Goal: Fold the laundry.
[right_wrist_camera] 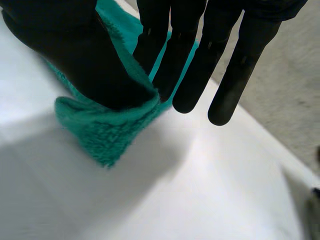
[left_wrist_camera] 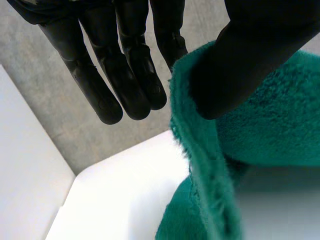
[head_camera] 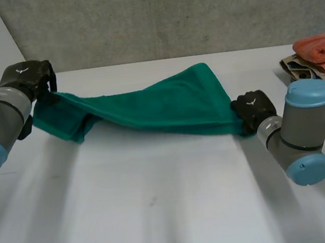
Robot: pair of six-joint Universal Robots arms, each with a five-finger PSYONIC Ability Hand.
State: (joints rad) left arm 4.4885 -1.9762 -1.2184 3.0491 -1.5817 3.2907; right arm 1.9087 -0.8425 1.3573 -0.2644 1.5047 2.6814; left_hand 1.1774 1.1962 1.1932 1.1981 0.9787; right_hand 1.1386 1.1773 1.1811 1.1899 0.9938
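Observation:
A green towel (head_camera: pixel 161 107) hangs stretched between my two hands, sagging a little above the white table (head_camera: pixel 160 204). My left hand (head_camera: pixel 25 75) holds its far left corner up, and a fold droops below it. In the left wrist view the thumb pins the towel's edge (left_wrist_camera: pixel 270 130) against the straight fingers (left_wrist_camera: pixel 125 75). My right hand (head_camera: pixel 254 108) grips the towel's near right corner low over the table. In the right wrist view its thumb presses the bunched corner (right_wrist_camera: pixel 107 132) against the fingers (right_wrist_camera: pixel 190 65).
An orange cloth (head_camera: pixel 322 50) lies at the back right on a patterned beige item (head_camera: pixel 297 70). A grey wall runs behind the table's far edge. Bare tabletop spreads in front of the towel.

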